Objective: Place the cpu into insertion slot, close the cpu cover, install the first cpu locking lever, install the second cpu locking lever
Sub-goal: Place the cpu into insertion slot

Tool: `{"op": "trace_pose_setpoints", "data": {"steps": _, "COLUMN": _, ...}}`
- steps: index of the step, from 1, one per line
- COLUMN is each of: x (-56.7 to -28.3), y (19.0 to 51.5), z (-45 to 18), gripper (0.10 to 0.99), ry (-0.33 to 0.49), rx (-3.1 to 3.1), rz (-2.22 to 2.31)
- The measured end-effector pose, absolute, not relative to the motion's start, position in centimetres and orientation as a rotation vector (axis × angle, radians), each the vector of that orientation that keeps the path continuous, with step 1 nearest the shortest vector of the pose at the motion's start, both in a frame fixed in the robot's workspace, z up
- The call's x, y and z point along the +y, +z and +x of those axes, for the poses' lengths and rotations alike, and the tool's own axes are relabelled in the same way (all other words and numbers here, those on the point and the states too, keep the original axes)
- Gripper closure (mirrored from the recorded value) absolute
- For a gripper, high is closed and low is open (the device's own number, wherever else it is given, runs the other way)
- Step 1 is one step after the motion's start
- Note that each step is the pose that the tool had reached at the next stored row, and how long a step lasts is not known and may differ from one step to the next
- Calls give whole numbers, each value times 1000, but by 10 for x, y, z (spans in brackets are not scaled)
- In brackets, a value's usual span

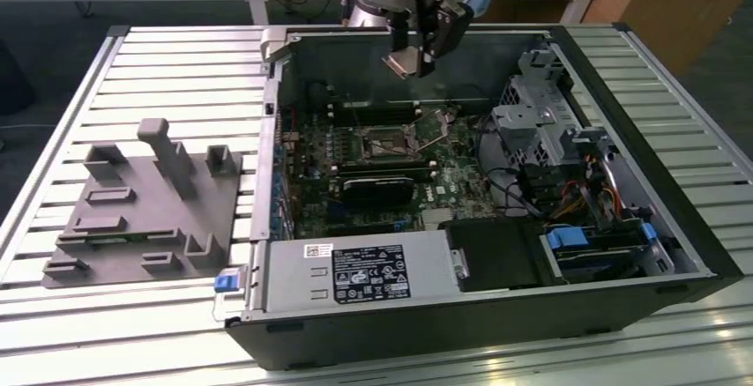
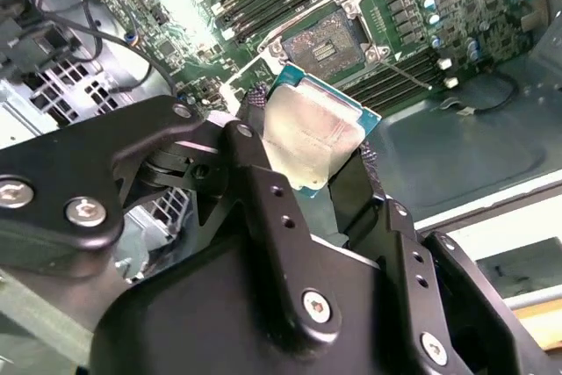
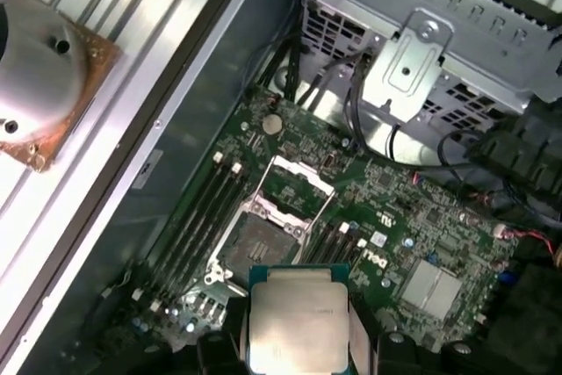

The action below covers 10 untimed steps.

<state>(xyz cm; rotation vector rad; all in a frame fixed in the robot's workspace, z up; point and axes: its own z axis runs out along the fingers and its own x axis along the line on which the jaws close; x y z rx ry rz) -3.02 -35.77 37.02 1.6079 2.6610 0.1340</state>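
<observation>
While the gripper (image 1: 412,60) hangs over the rear of the open pc case (image 1: 471,333), the scan runs from the exterior view's left.

Well out to that side of the gripper and lower down, a grey fixture block (image 1: 141,205) sits on the slatted table (image 1: 176,60). Bare slats lie round most of it.

Closer to the gripper is the case side wall (image 1: 273,139), upright, with its top edge below the fingertips.

The fingers (image 2: 263,186) pinch the cpu (image 2: 312,133) by two opposite edges. The chip is tilted, metal top toward the second wrist camera.

Below the gripper and well apart from the chip is the insertion slot (image 3: 250,248), its dark centre uncovered. The cpu cover (image 3: 294,186) is swung up at one edge of the slot. Nothing sits in the air between chip and slot.

Memory slots (image 3: 198,217) run just beside the slot. A black card (image 1: 376,188) lies past the slot, toward the front of the case.

To the exterior view's right of the gripper are a metal drive cage (image 1: 535,126) and a cable bundle (image 1: 577,192). Both are near the slot, so room is tighter on that side.

Labels: a black-and-white sticker (image 1: 367,274) is on the power supply (image 1: 294,280), far below the gripper at the case front. Its print is too small to read. The motherboard (image 3: 421,217) has white markings, also too small to read.
</observation>
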Motion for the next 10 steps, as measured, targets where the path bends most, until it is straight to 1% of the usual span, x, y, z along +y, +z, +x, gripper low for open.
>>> {"op": "trace_pose_setpoints", "data": {"steps": 10, "x": -358, "y": 369, "z": -30, "gripper": 549, "ry": 130, "rx": 2529, "rz": 1798}}
